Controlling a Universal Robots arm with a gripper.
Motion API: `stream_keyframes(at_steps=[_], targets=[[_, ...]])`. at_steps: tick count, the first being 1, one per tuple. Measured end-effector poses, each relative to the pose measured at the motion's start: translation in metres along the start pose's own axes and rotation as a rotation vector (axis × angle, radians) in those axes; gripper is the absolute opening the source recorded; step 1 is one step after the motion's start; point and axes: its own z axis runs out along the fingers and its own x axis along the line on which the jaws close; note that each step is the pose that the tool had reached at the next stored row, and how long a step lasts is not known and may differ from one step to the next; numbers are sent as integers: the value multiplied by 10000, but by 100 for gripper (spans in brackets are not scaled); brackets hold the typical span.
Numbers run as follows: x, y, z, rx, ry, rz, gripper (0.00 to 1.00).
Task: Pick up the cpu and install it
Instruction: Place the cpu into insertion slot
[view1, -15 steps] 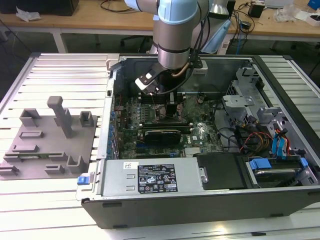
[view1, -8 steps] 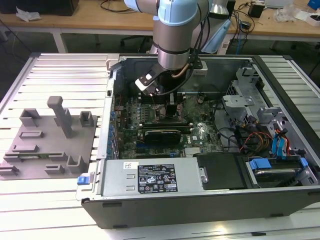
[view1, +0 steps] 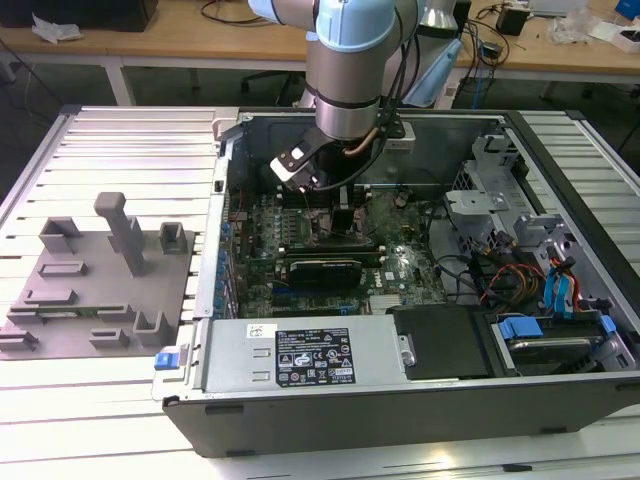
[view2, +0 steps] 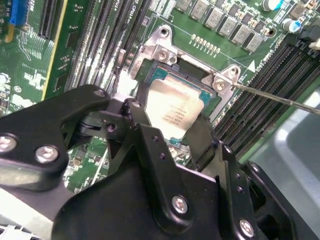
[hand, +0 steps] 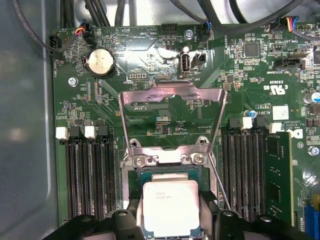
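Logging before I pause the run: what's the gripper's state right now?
Gripper: part open around the cpu, one of its fingers to each side, not yet gripping it, at the open socket.

**Silver lid, black fingers, green board**
The cpu (hand: 170, 200) wears a dull silver metal lid; the gripper (hand: 172, 225) is matt black with shiny screws; the socket frame (hand: 170, 93) is bright bare metal on a glossy green motherboard (hand: 240, 82).

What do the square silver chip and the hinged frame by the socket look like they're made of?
The square silver cpu looks like matte metal on top: pale grey with a soft, even glare. The hinged socket frame appears to be bare stamped steel, shiny and reflective. The exact metal is unclear.
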Motion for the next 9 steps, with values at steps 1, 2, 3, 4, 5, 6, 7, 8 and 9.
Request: stream_keyframes(at_steps=[1,2,3,4,5,6,7,8,9], targets=[[-2,-1,-4,6,-13,-1,60],[-4,-2,-6,9,-19,-1,60],[-4,-2,-6,9,-18,-1,60],[-4,-2,-13,11,-22,-1,60],[-5,-1,-48,10,-20,-1,60],[-6,0,-90,9,-19,0,60],[-6,1,-115,10,-20,-1,60],[-7,2,-139,9,-19,-1,60],[-7,2,-150,9,-18,-1,60]])
